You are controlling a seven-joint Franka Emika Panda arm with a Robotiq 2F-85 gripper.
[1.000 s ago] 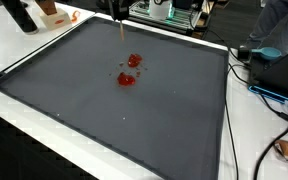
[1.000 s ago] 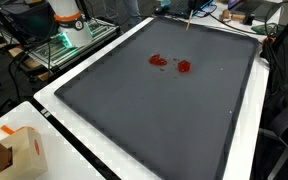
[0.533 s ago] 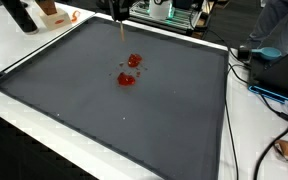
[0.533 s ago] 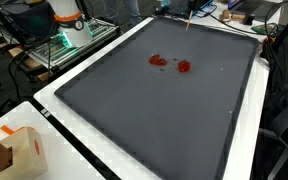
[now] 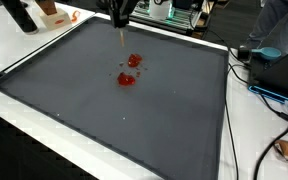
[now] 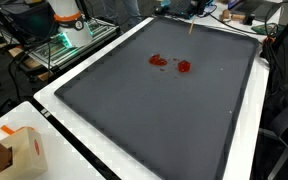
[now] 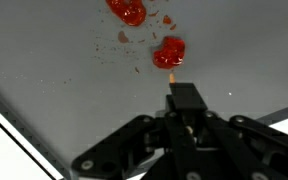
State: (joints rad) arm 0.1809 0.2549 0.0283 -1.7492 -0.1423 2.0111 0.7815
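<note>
**Stick held near red smears, no contact evident**

My gripper (image 7: 184, 108) is clamped on a thin stick (image 5: 121, 36), which hangs over the far part of the dark mat (image 5: 174, 120), near two red smears (image 5: 130, 70). I judge both smears undisturbed. A white table (image 5: 29, 50) surrounds the mat, with cables (image 5: 269, 95) and a cardboard box (image 6: 19, 150) at its edges

No legible text, label, brand, number or sign appears in any view. The gripper (image 7: 184, 100), the stick (image 5: 121, 37) clamped in it and the grey mat (image 5: 134, 120) show no readable marking. The coloured mark on the cardboard box (image 6: 19, 150), near left, is too small to read.
</note>
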